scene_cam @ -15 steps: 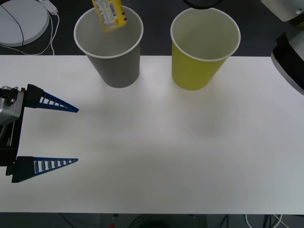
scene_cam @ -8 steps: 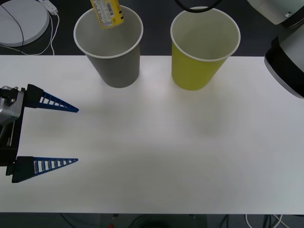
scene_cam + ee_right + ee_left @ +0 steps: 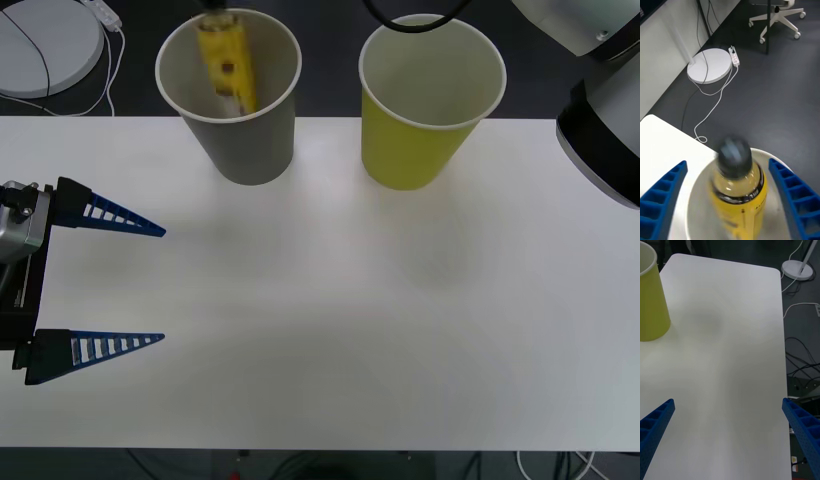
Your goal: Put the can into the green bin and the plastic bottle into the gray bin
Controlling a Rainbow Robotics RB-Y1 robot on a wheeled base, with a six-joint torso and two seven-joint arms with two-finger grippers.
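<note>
Dropping into the gray cup [image 3: 240, 130] at upper left, the blurred plastic bottle [image 3: 226, 62] looks free, between the right gripper's [image 3: 728, 198] spread fingers. Probably liquid-heavy, smooth; best held mid-body. Left gripper [image 3: 115, 285] spread, lower left.

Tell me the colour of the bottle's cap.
Black, on the bottle of yellow liquid; the right wrist view shows it best.

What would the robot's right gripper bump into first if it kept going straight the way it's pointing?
Most likely the plastic bottle. The right gripper is open, its fingers wide on either side of the bottle, which sits in the gray bin just ahead. Depth is hard to judge.
</note>
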